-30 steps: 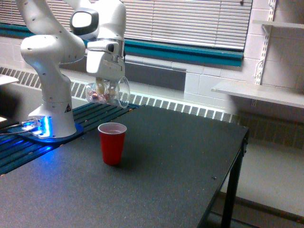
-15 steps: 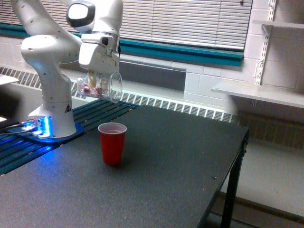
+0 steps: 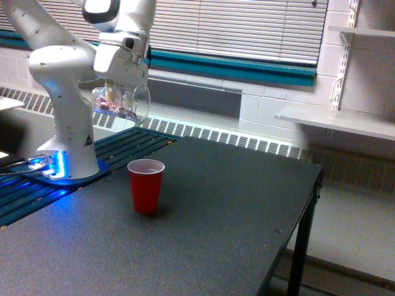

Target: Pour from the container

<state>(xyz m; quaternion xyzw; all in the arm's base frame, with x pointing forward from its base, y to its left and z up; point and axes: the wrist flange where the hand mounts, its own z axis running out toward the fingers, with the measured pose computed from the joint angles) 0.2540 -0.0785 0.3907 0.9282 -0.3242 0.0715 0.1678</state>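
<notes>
Gripper (image 3: 117, 92) clamps tilted container (image 3: 121, 102) hanging beneath.

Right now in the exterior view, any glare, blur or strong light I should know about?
Exterior view: soft and slightly blurred overall; the clear mug in the claw is hard to separate from the radiator behind it, pinkish bits just visible; blue glow at the arm base spills onto the slats; the red cup casts only a faint shadow on the dark table; no harsh glare.

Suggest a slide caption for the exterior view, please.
Robot gripper holds a tilted clear mug above and behind a red cup on the table.
</notes>
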